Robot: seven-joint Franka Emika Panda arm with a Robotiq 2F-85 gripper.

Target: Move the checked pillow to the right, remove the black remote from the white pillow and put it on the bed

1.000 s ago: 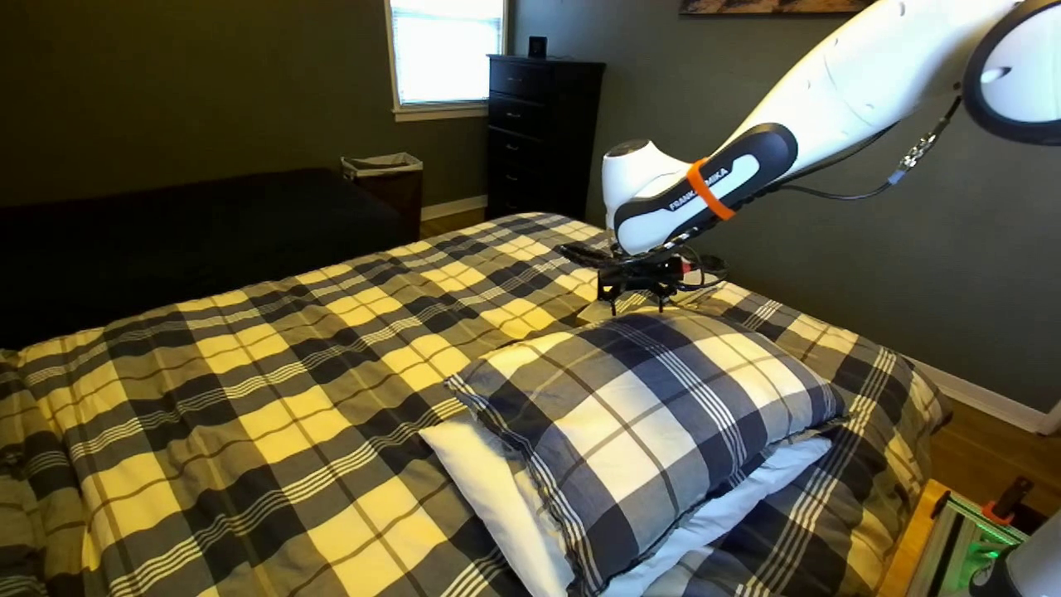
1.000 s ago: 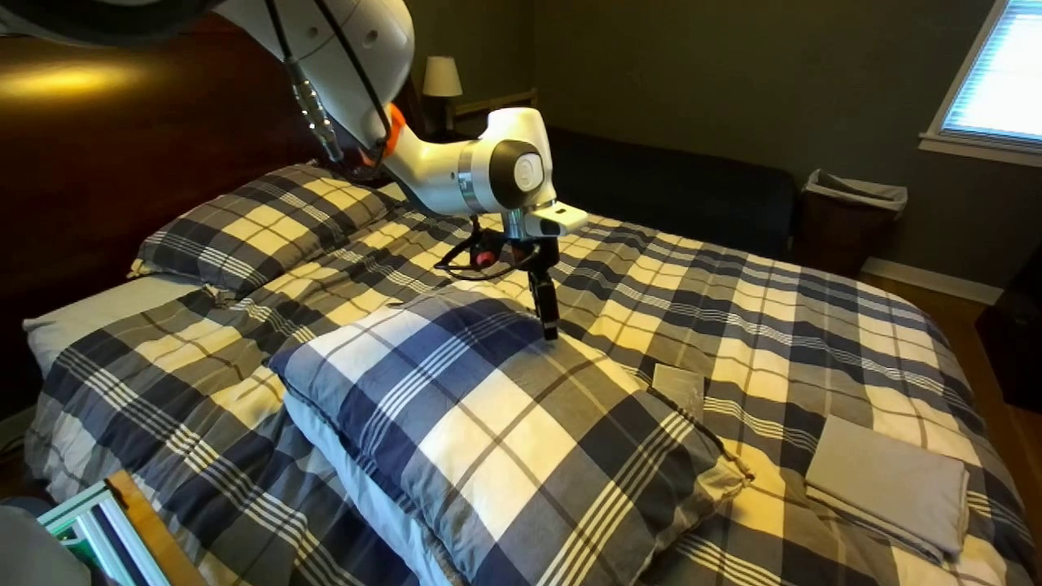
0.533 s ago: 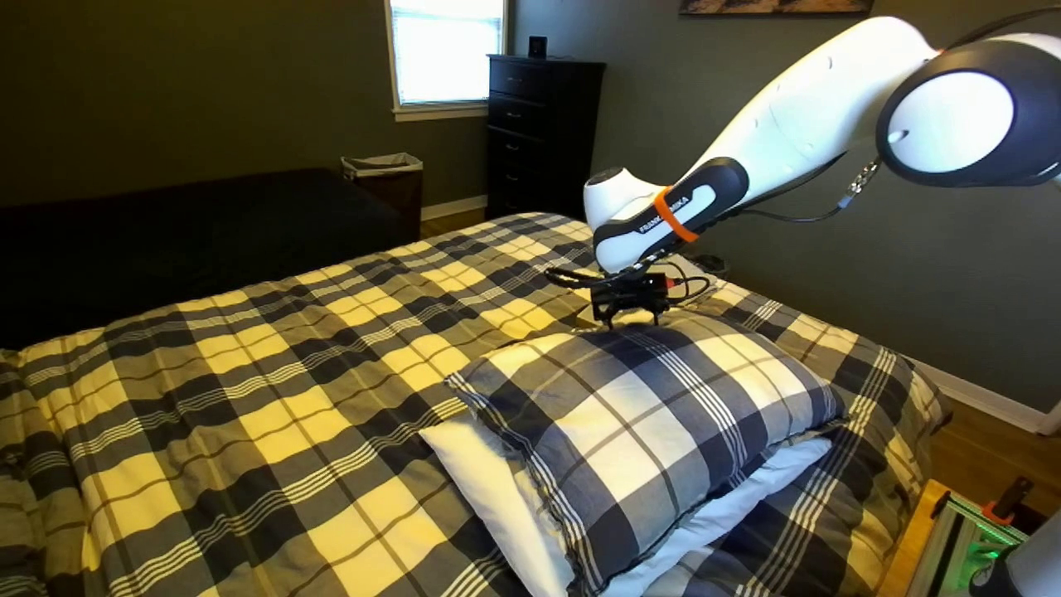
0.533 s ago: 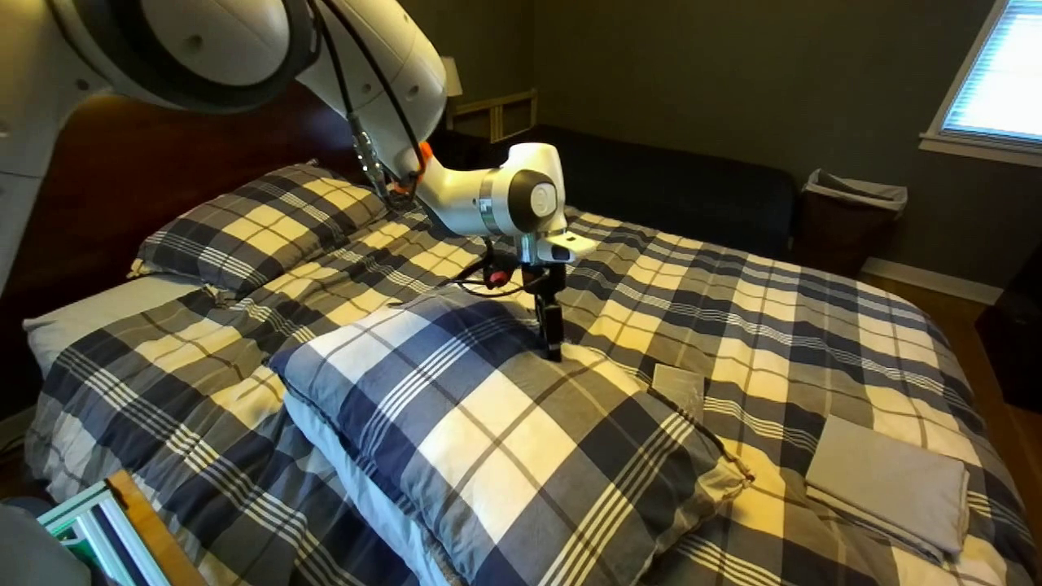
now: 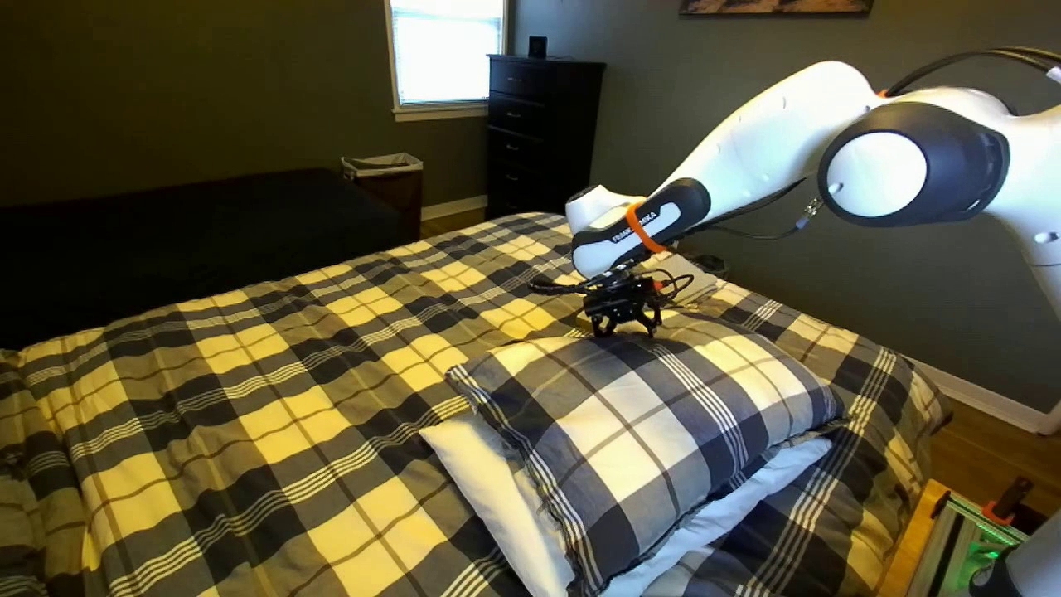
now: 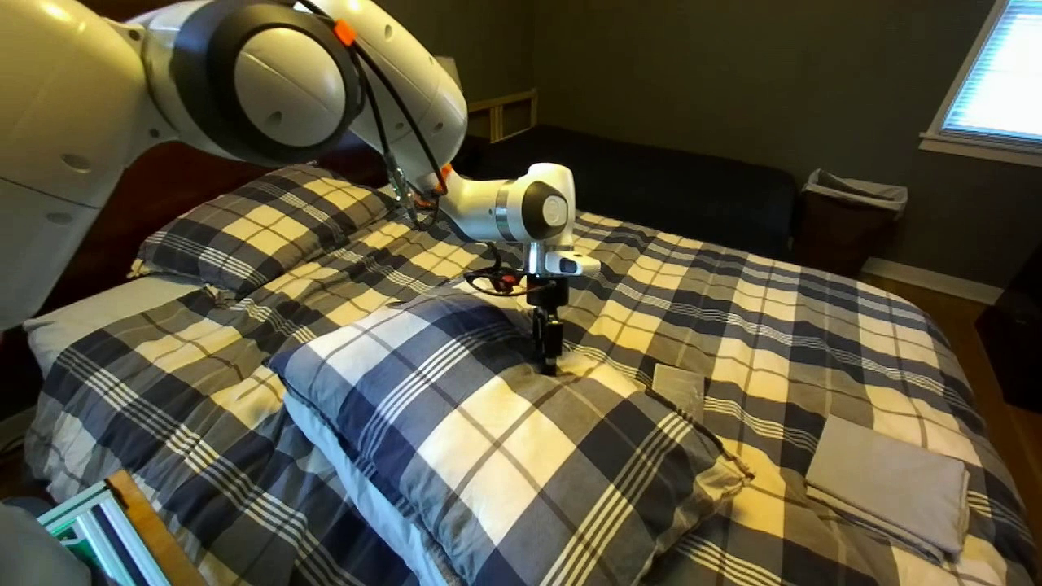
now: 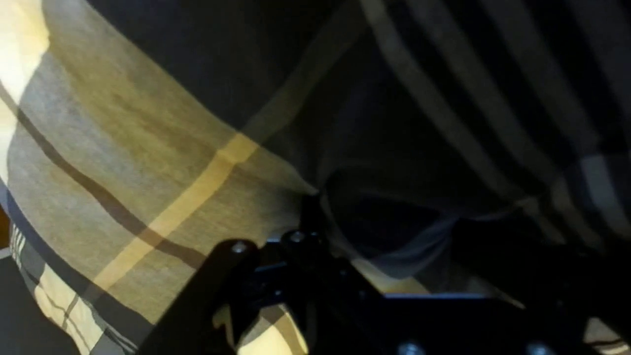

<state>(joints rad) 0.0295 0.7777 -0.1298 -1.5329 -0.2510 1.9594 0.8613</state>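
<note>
The checked pillow (image 5: 646, 423) lies on top of the white pillow (image 5: 497, 493) on the bed (image 5: 273, 390); both pillows also show in an exterior view (image 6: 496, 448). Only edges of the white pillow stick out. My gripper (image 5: 626, 333) points down on the checked pillow's far part, fingers apart, tips pressed into the cloth; it also shows in an exterior view (image 6: 547, 370). In the wrist view the checked pillow's dark fabric (image 7: 384, 231) bulges up between the spread fingers. The black remote is hidden or out of view.
Another plaid pillow (image 6: 269, 224) lies by the headboard. A folded grey cloth (image 6: 887, 484) and a small grey flat item (image 6: 678, 387) lie on the bed past the checked pillow. A wood-edged metal frame (image 6: 142, 521) stands at the bedside near the robot base.
My gripper has come down, from just above the checked pillow to pressing into its top, and has shifted slightly along it. The pillow has barely moved, dented under the fingers.
</note>
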